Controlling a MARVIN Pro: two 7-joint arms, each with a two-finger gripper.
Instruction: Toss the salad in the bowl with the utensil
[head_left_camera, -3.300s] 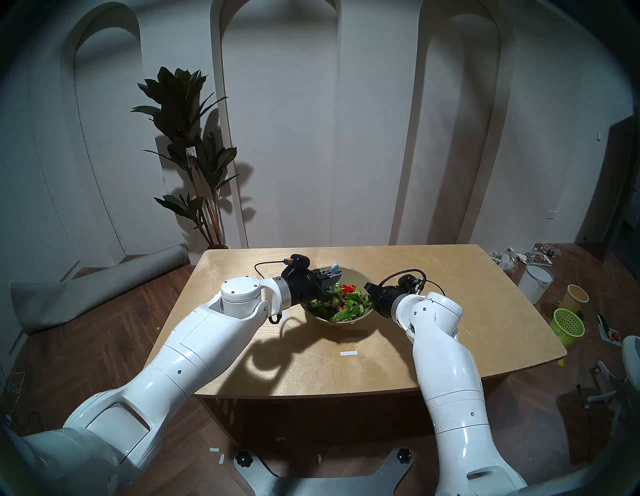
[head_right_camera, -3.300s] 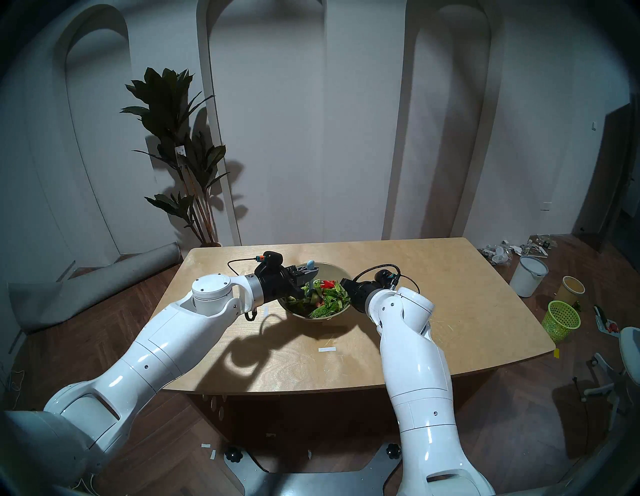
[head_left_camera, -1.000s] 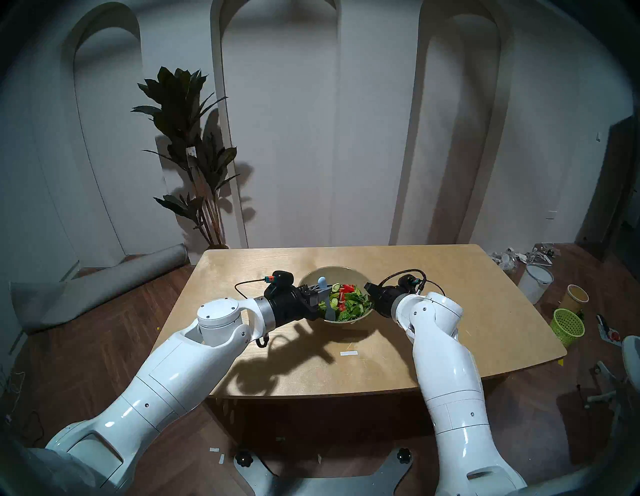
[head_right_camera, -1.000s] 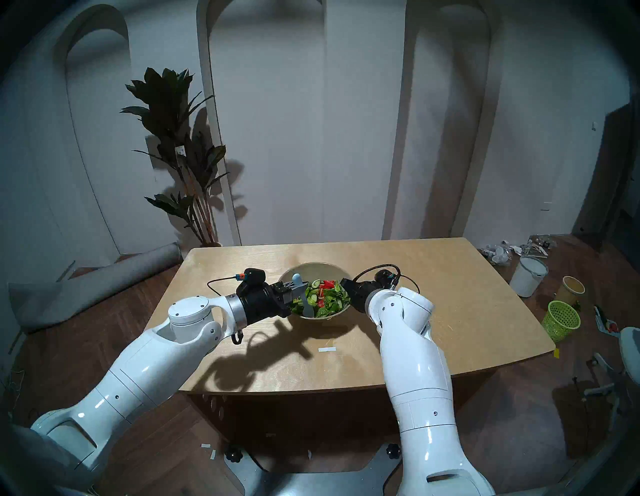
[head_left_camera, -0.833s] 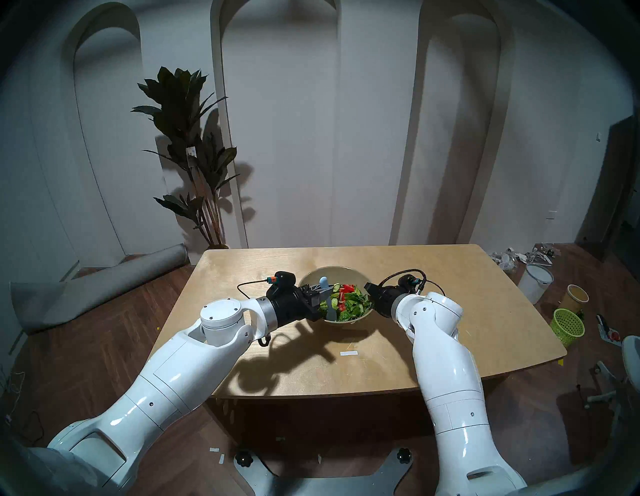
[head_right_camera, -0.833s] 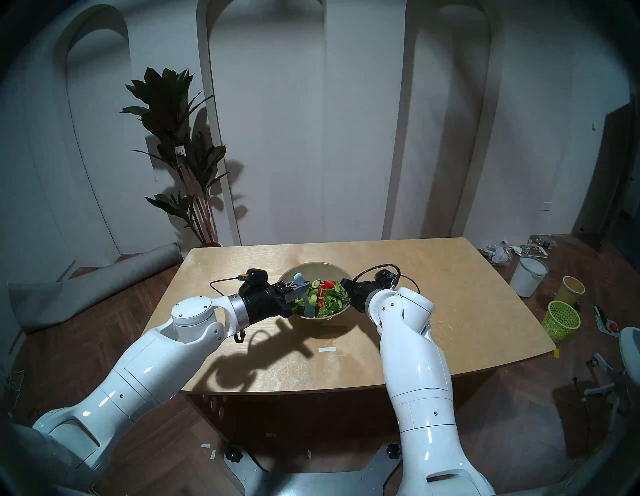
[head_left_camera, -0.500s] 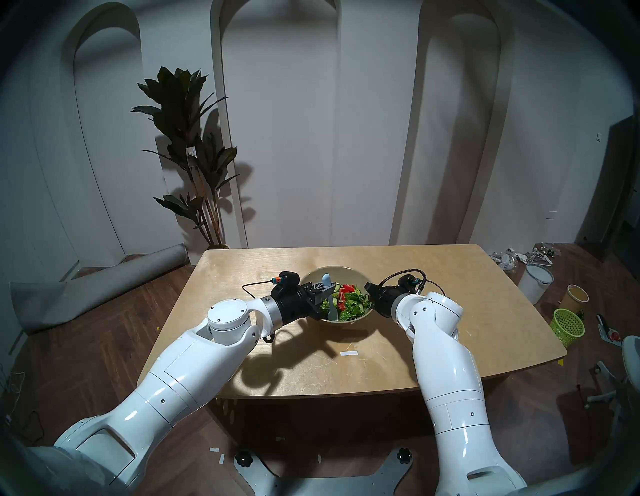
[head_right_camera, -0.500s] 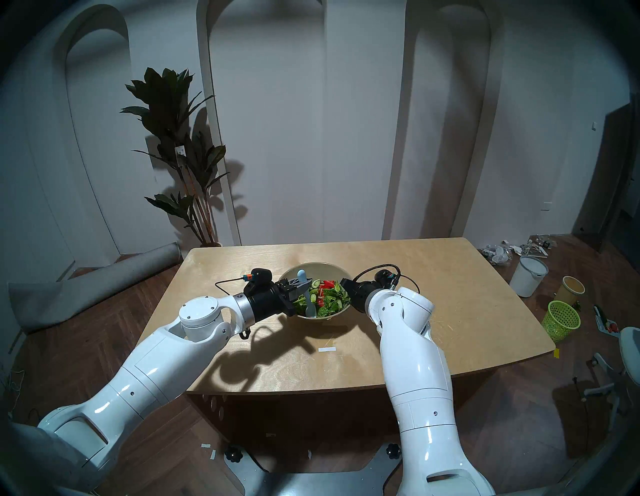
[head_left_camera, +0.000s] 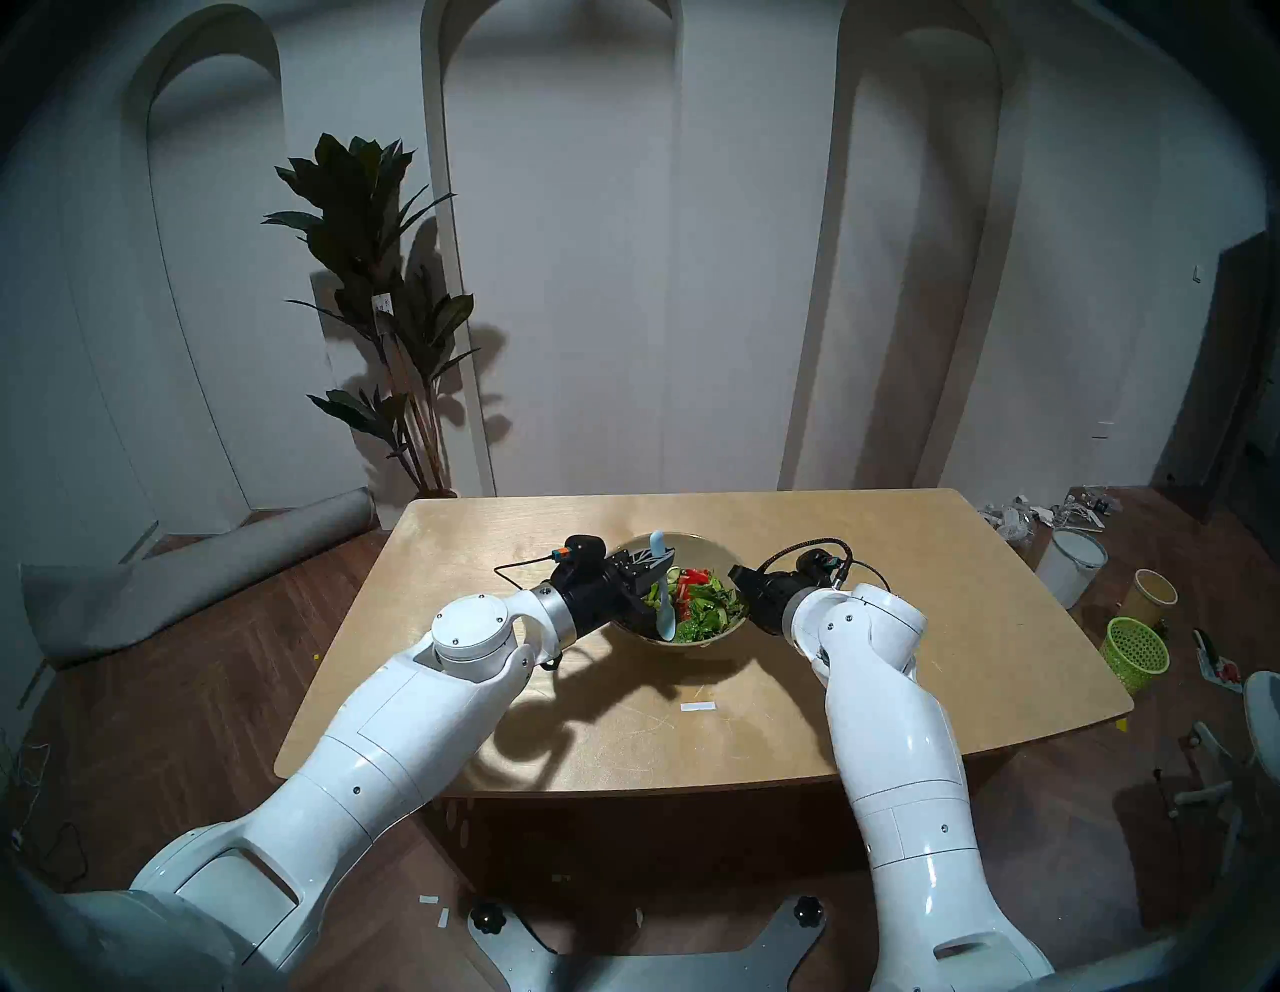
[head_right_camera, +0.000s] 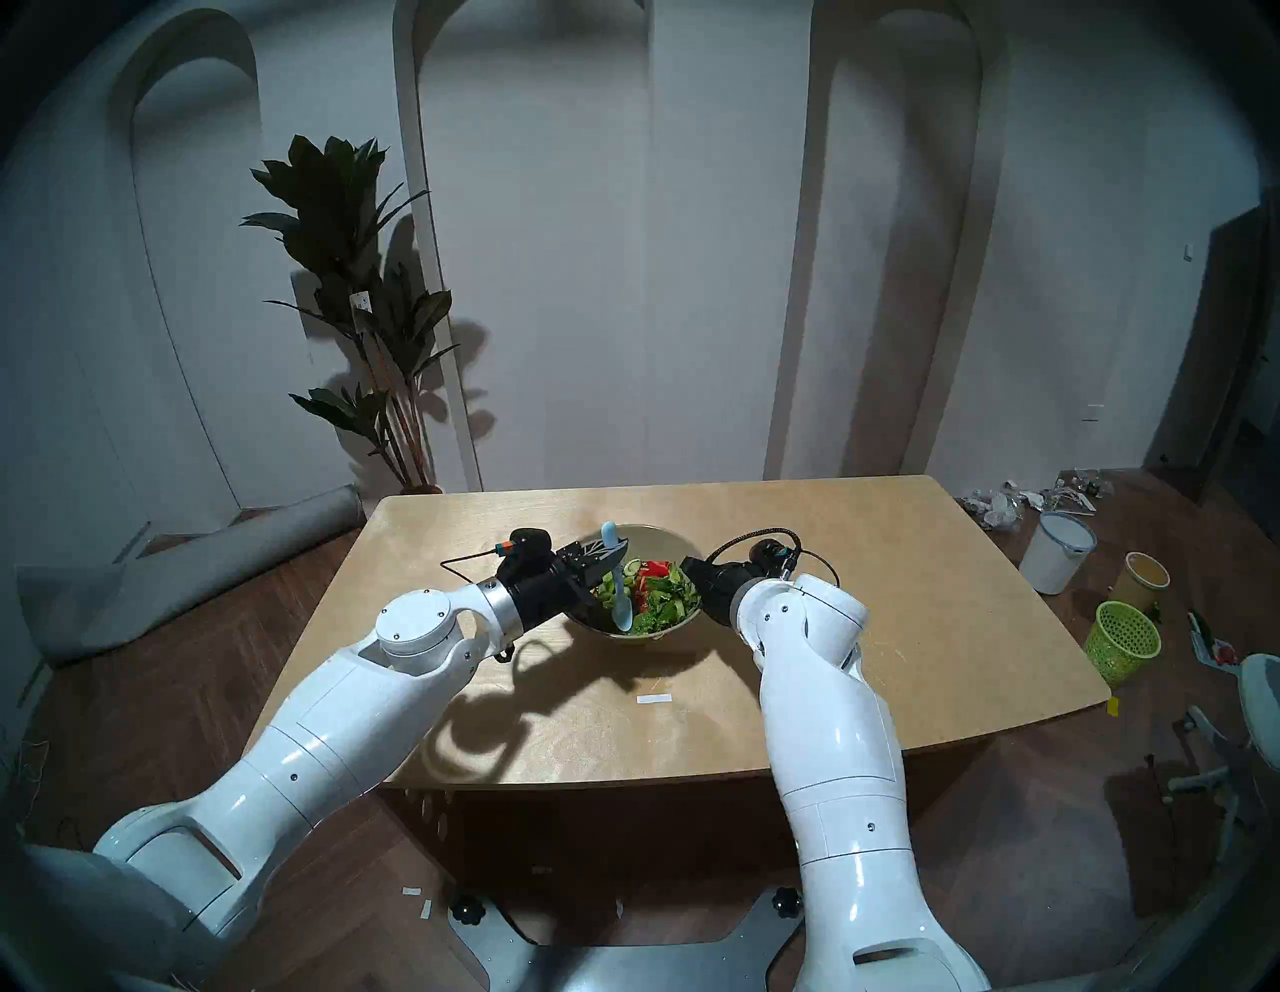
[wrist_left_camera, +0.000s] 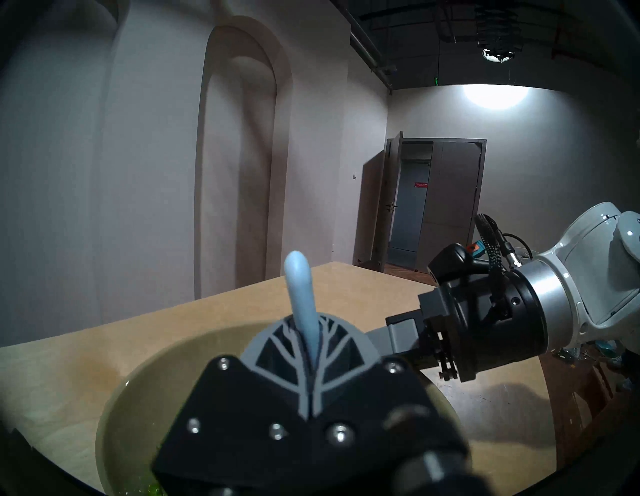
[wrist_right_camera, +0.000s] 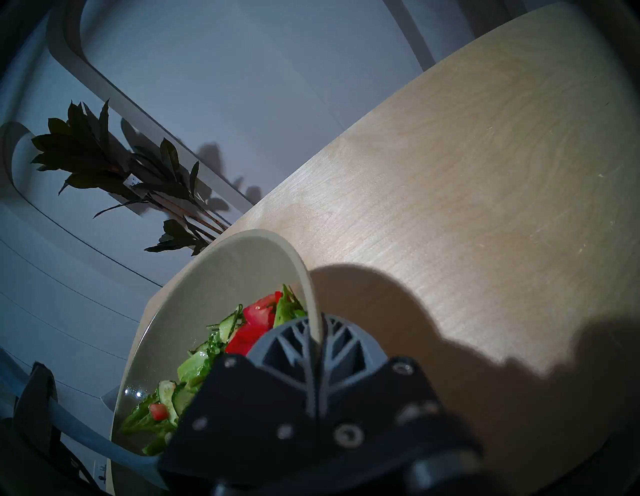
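Left wrist | left claw (wrist_left_camera: 309, 350) clamps utensil (wrist_left_camera: 302, 304) | right claw (wrist_right_camera: 316, 341) pinches bowl (wrist_right_camera: 221, 270) rim | door sign unreadable, perhaps red

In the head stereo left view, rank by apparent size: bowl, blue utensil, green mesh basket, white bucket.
1. Bowl
2. White bucket and green mesh basket: too alike to rank
3. Blue utensil, slimmest

You are looking at a staged room made up like a home dining corner, not a lived-in one. Pale arched panels (head_left_camera: 554, 242) line the far wall, with a tall potted plant (head_left_camera: 377, 291) at far left behind a bare wooden table (head_left_camera: 866, 575). The floor is herringbone wood, with a rolled grey mat (head_left_camera: 201, 575) at left and buckets (head_left_camera: 1070, 564), a green mesh basket (head_left_camera: 1136, 651) and scattered litter at right. The left wrist view shows exposed ceiling ducting (wrist_left_camera: 374, 52).
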